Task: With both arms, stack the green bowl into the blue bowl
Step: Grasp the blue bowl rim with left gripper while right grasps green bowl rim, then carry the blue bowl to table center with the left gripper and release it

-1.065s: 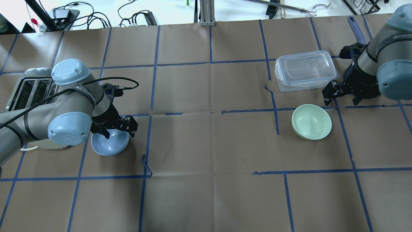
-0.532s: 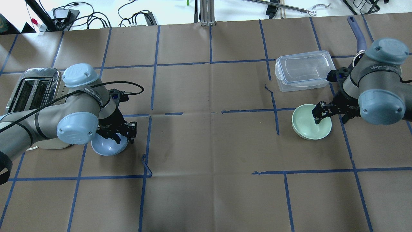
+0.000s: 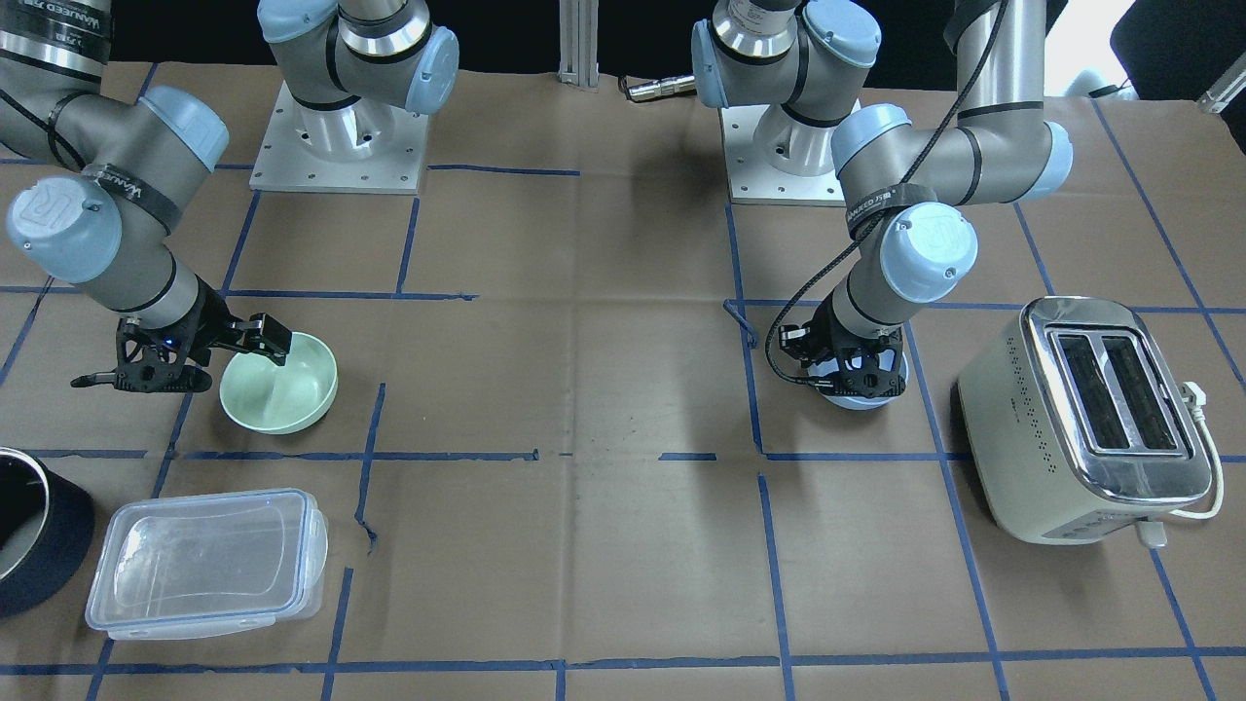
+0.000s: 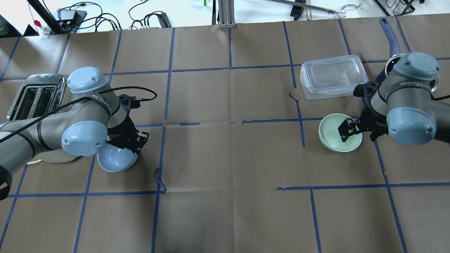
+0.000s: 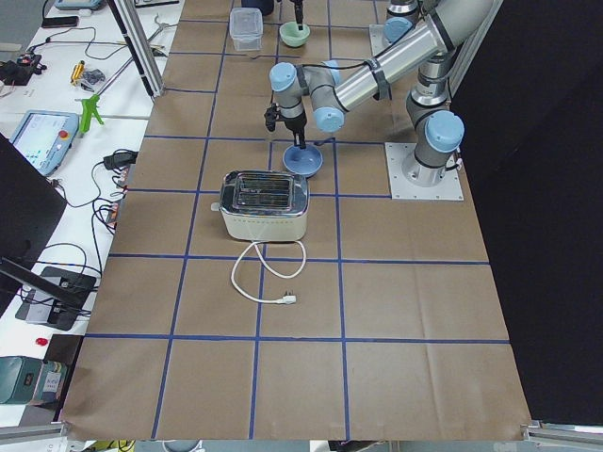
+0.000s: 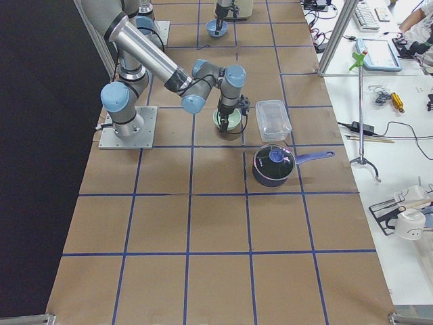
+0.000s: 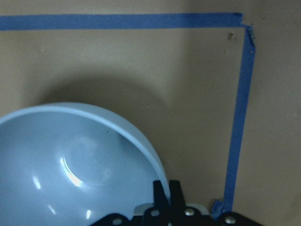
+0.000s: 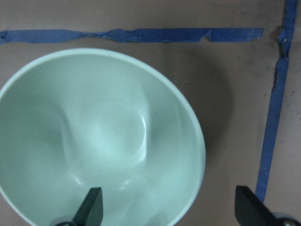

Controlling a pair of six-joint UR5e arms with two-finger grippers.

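The pale blue bowl (image 4: pixel 114 161) sits on the left of the table, and my left gripper (image 4: pixel 135 143) is shut on its far right rim. The left wrist view shows the fingertips (image 7: pixel 163 189) pinched together on the rim of the blue bowl (image 7: pixel 75 160). The green bowl (image 4: pixel 335 135) sits on the right. My right gripper (image 4: pixel 359 133) is open and straddles its right rim, with one finger inside the bowl and the other outside. The right wrist view shows the green bowl (image 8: pixel 94 136) between wide-open fingers (image 8: pixel 91 205).
A clear lidded container (image 4: pixel 332 75) stands just beyond the green bowl. A dark pot (image 3: pixel 29 531) with a blue handle is at the far right behind my right arm. A cream toaster (image 4: pixel 35 98) stands left of the blue bowl, with its cord on the table.
My right gripper moved from beside the container down over the green bowl's rim. My left gripper closed on the blue bowl's rim, and the bowl shifted slightly.
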